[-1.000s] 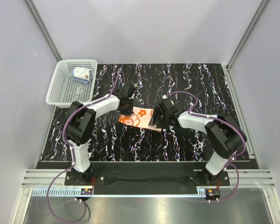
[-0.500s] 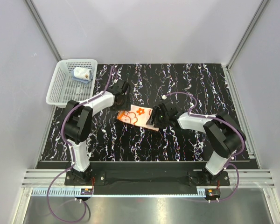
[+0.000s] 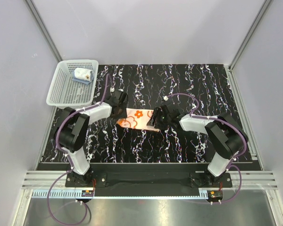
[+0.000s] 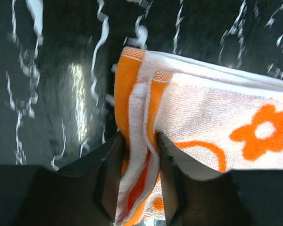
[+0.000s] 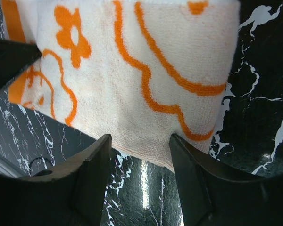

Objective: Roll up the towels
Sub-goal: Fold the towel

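Note:
The white towel [image 3: 137,118] with orange flower print lies as a folded strip in the middle of the black marbled table [image 3: 188,84]. My left gripper [image 3: 117,111] is at its left end. In the left wrist view that gripper [image 4: 137,174] is closing on the white towel [image 4: 212,117], its folded end bunched between both fingers. My right gripper [image 3: 155,117] is at the right end. In the right wrist view it [image 5: 139,155] stands open, straddling the near edge of the towel [image 5: 132,70]. A light blue towel [image 3: 82,75] sits bundled in the basket.
The white perforated basket [image 3: 61,94] stands at the table's far left corner. Grey walls and aluminium frame rails close in the table on the left, the back and the right. Purple cables loop off both arms.
My left gripper came off the towel's left end, opened, moved a little left and began to close on the folded end. The towel shifted slightly. My right gripper edged left and stayed open.

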Controlling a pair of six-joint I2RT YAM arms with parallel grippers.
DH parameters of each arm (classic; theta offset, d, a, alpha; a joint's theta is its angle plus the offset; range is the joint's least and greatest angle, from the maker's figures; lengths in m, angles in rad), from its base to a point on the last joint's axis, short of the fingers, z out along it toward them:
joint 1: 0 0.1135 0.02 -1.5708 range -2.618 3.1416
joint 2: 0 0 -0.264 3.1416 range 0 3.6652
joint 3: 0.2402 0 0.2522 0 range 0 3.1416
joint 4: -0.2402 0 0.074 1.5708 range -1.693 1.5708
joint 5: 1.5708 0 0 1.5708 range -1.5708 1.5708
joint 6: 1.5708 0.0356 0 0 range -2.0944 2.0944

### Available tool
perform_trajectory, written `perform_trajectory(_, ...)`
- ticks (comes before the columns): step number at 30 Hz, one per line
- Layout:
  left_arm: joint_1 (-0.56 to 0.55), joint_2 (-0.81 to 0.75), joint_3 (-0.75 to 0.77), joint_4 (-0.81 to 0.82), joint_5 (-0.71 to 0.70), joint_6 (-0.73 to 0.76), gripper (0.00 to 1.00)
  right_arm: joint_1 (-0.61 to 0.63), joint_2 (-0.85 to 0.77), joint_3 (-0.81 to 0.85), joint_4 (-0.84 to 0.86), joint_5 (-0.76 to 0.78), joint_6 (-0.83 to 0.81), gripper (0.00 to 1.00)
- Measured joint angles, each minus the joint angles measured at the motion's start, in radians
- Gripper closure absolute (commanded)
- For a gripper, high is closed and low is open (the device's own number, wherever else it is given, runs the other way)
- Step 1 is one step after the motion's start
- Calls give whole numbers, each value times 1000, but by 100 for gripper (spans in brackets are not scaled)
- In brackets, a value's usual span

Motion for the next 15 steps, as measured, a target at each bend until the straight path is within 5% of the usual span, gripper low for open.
perform_trajectory(6, -38, -177, -222, 65, 3, -97, 60, 0, -29, -29, -5, 6, 22, 36)
perform_trajectory(15, -83, -296, -326, 28, 7, -162, 34, 0, -111, -100, -53, 21, 67, 35)
